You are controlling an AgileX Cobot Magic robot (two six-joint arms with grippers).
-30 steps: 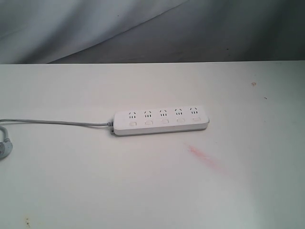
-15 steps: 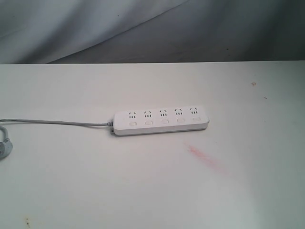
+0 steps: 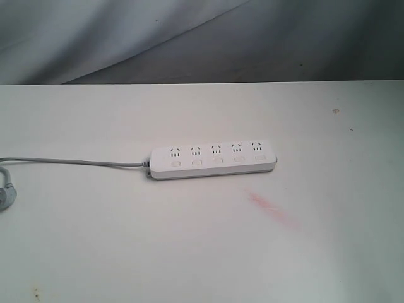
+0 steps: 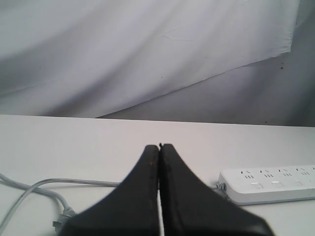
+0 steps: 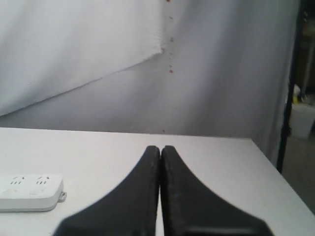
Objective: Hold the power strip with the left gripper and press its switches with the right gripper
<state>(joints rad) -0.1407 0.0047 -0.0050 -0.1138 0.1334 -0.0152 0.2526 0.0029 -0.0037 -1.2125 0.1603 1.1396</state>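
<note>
The white power strip (image 3: 213, 160) lies flat on the table's middle, five sockets in a row and a small white switch (image 3: 197, 162) below each. Its grey cord (image 3: 76, 161) runs off to the left. Neither arm shows in the exterior view. In the left wrist view my left gripper (image 4: 159, 146) is shut and empty, well back from the power strip (image 4: 268, 184), with the cord (image 4: 44, 187) beside it. In the right wrist view my right gripper (image 5: 160, 147) is shut and empty, and one end of the power strip (image 5: 30, 191) shows off to its side.
The white table (image 3: 202, 252) carries a pink smear (image 3: 271, 208) in front of the strip. The cord's plug end (image 3: 6, 192) lies at the left edge. Grey cloth (image 3: 189, 38) hangs behind the table. The table's right edge (image 5: 275, 172) drops off beyond my right gripper.
</note>
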